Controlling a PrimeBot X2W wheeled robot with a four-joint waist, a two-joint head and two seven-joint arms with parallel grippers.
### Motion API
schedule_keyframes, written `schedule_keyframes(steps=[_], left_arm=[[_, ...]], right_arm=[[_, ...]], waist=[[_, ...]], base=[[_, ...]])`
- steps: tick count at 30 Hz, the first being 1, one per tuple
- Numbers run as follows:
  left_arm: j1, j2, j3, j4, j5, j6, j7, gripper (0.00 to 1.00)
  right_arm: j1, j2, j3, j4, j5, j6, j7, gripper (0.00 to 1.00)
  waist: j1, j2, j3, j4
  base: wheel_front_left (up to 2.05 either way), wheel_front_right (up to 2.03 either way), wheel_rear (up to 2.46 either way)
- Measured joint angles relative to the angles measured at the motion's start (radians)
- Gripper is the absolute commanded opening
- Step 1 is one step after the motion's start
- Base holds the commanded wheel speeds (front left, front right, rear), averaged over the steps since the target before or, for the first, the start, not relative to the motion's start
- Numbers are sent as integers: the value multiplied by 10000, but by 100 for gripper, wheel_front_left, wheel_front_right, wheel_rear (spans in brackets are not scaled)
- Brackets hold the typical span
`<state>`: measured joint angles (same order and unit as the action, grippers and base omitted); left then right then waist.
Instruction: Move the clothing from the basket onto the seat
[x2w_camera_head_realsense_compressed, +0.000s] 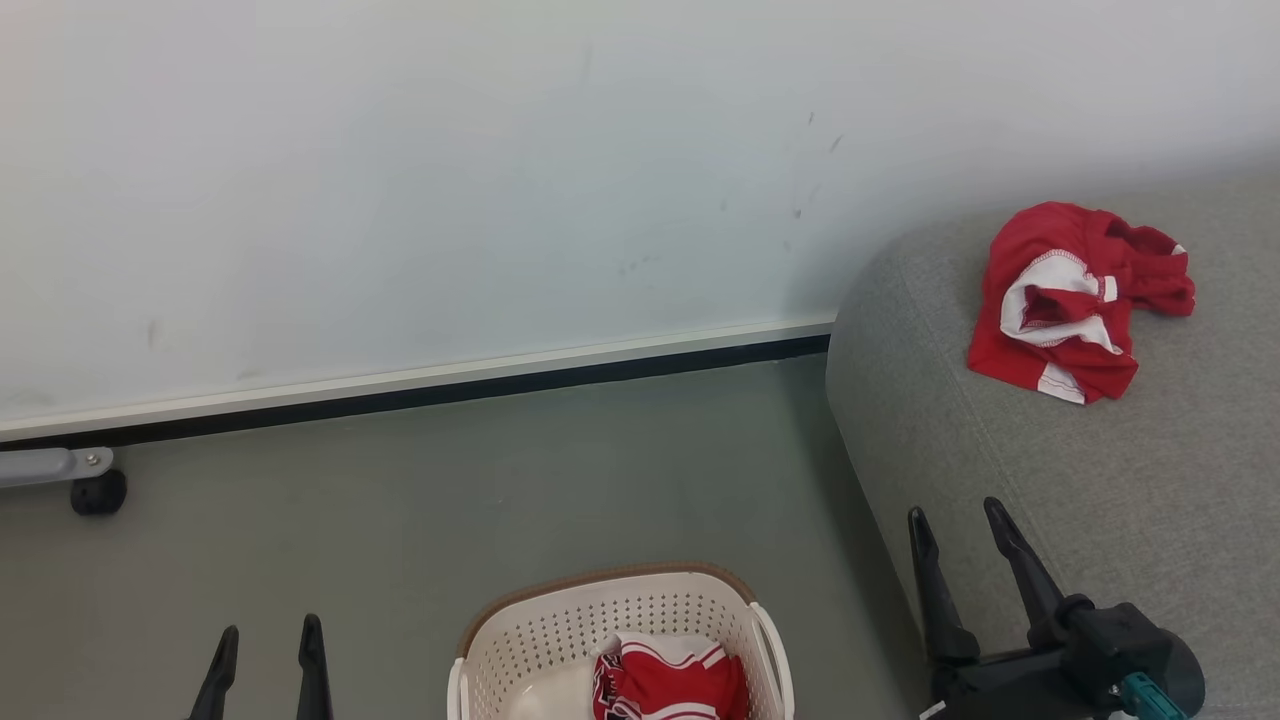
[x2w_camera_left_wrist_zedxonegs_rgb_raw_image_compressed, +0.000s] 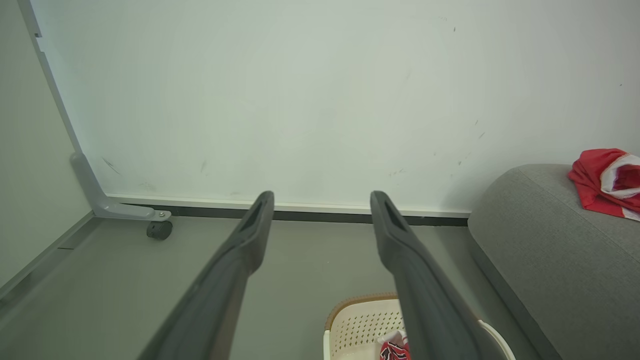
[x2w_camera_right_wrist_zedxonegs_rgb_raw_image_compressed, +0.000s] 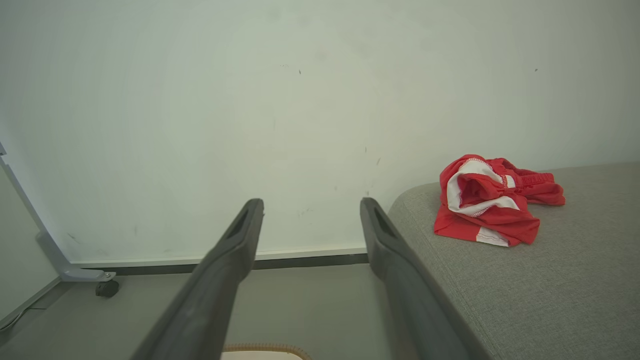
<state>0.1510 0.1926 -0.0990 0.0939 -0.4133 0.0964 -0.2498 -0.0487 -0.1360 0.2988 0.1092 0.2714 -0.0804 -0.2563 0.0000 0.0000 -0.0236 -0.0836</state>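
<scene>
Currently one red garment (x2w_camera_head_realsense_compressed: 1075, 300) lies crumpled on top of the grey seat (x2w_camera_head_realsense_compressed: 1100, 480), towards the wall, with a white panel and white trim showing among its folds. The other red garment (x2w_camera_head_realsense_compressed: 668, 685) sits bunched inside the basket (x2w_camera_head_realsense_compressed: 560, 640), against its right side. White stripes and a bit of dark print are visible on it, and the basket's pale bottom shows to its left. The basket stands on the floor (x2w_camera_head_realsense_compressed: 400, 520), near the seat's side but apart from it.

The left end effector (x2w_camera_head_realsense_compressed: 270, 628) hangs over the floor to the left of the basket, its fingers spread and holding nothing. The right end effector (x2w_camera_head_realsense_compressed: 953, 510) hovers by the seat's near left side, well apart from the garment lying there, fingers likewise spread and empty.

Behind everything stands a white wall panel (x2w_camera_head_realsense_compressed: 500, 200), with a black caster (x2w_camera_head_realsense_compressed: 98, 492) at its lower left.
</scene>
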Motion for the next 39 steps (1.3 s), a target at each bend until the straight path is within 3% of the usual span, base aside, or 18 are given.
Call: schedule_keyframes(steps=[17,26,39], left_arm=[[-152,104,-372,-416,341,-184,13,100],[-1595,199,-957,-387,646,-443,504,100],[-3511,-232,-2180,788,1290,-790,1375,100]], right_arm=[[-105,-155,-447,-681,6,-119,36,100],[-1279,-257,-825,-1024,4,-167,86,100],[-2977,-88,-1252,-1467,4,-263,88,100]], waist=[[0,0,823,-40],[2,0,1970,-125],[3,1,3817,-558]], base=[[0,0,0],[0,0,0],[0,0,0]])
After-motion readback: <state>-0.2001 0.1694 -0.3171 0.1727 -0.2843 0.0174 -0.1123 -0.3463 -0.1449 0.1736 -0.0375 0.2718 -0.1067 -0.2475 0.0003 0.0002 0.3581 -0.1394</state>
